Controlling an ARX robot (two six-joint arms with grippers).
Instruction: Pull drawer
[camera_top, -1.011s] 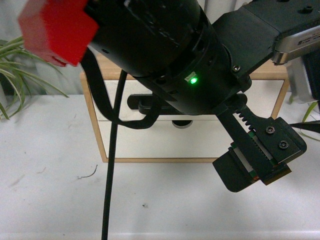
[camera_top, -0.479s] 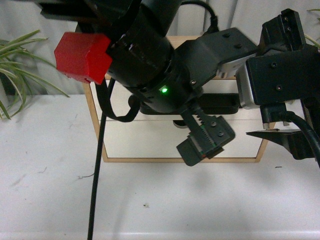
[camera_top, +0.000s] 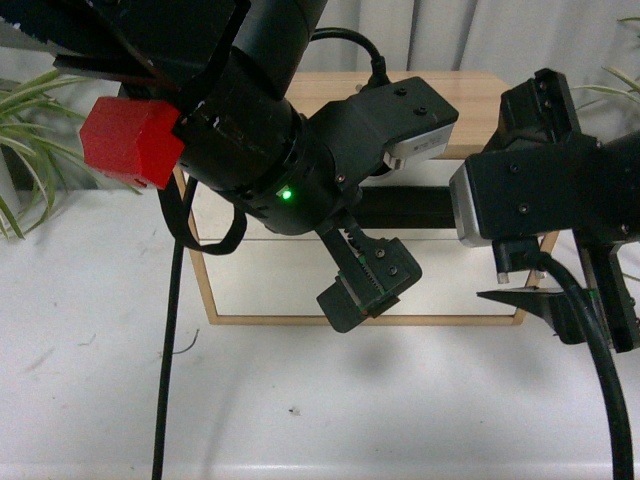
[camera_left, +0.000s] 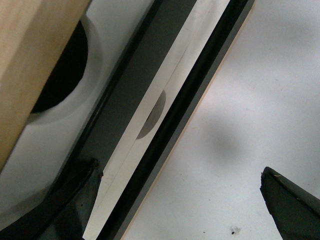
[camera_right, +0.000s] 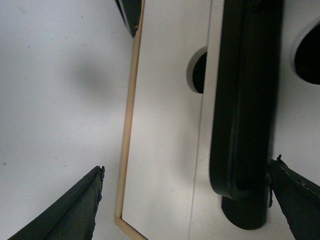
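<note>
The drawer (camera_top: 440, 173) is the upper white front in the wooden cabinet, with a long black bar handle (camera_top: 412, 209). My left gripper (camera_top: 365, 285) hangs open in front of the lower plain front. In the left wrist view the handle (camera_left: 135, 100) runs slantwise past one finger (camera_left: 75, 200), beside the drawer's dark half-round notch (camera_left: 65, 70). My right gripper (camera_top: 560, 310) is open at the cabinet's right end. The right wrist view has the handle's end (camera_right: 240, 195) between the fingers (camera_right: 300, 200), close to one and apart from the other.
The plain lower drawer front (camera_right: 165, 125) has a small notch (camera_right: 197, 72). The cabinet stands on a white table (camera_top: 300, 400). Plants stand at left (camera_top: 30, 130) and right (camera_top: 620, 90). A red block (camera_top: 130, 140) and a black cable (camera_top: 165, 380) belong to the left arm.
The left arm has swung leftward and back, carrying its gripper toward the cabinet front. The right arm has come in from the right, up to the handle's right end.
</note>
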